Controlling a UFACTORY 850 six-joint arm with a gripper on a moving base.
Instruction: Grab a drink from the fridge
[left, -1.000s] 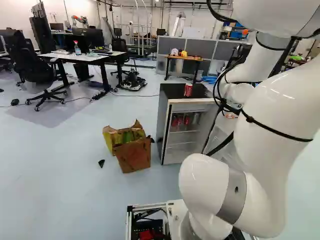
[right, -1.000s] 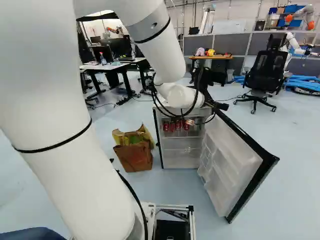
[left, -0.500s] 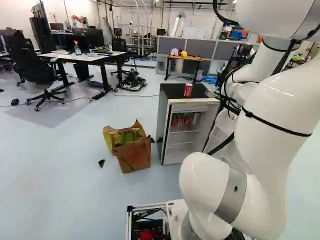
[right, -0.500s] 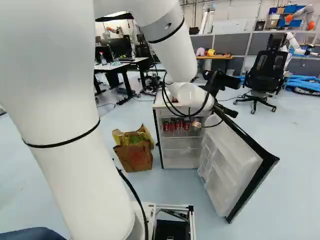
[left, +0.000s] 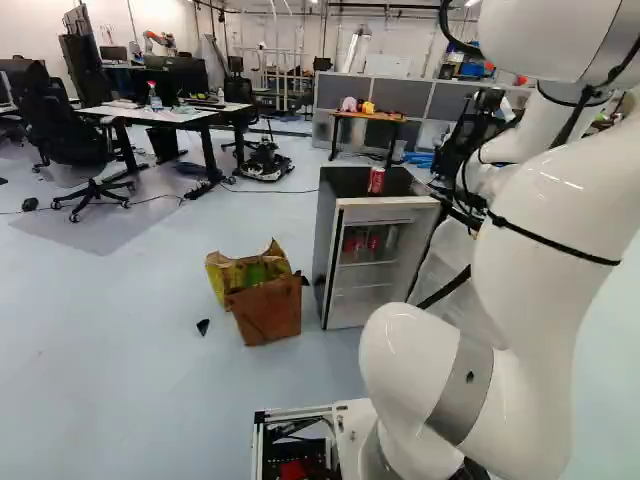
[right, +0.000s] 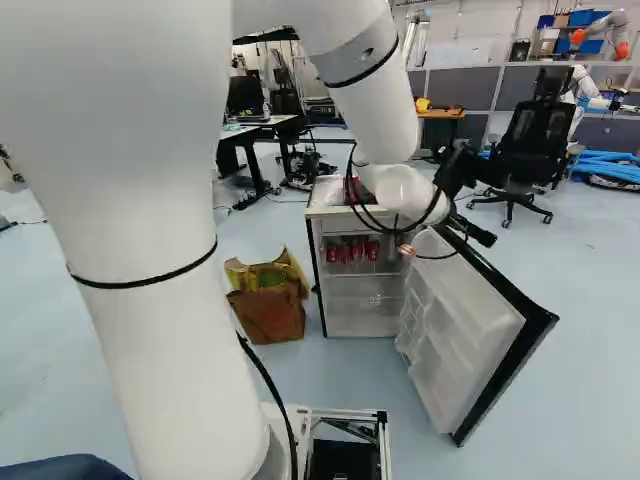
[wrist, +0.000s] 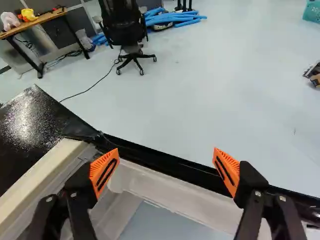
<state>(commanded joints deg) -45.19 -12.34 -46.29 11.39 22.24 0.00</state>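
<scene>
My gripper (right: 458, 175) is above the fridge's opened door (right: 462, 325) in the right base view. In the wrist view the gripper (wrist: 166, 171) is open, its orange pads wide apart over the door's black edge and white inner side, nothing held. The fridge (left: 345, 275) stands open, with several red cans (right: 350, 252) on its upper shelf. A red can (left: 376, 180) stands on its black top. Beside the gripper, the wrist view shows part of that top (wrist: 37, 130), but no can.
A torn cardboard box (left: 265, 305) is on the floor beside the fridge. Farther off are a black office chair (right: 530, 140), a small wooden table (wrist: 37, 22), blue tubes (wrist: 170, 19) and another robot (right: 590, 90). White-topped desks (left: 170, 115) stand at the left base view's back.
The base has stayed put. My arm has swung rightward in the right base view, carrying the gripper from near the fridge's top out over the door. The fridge and cans have not moved.
</scene>
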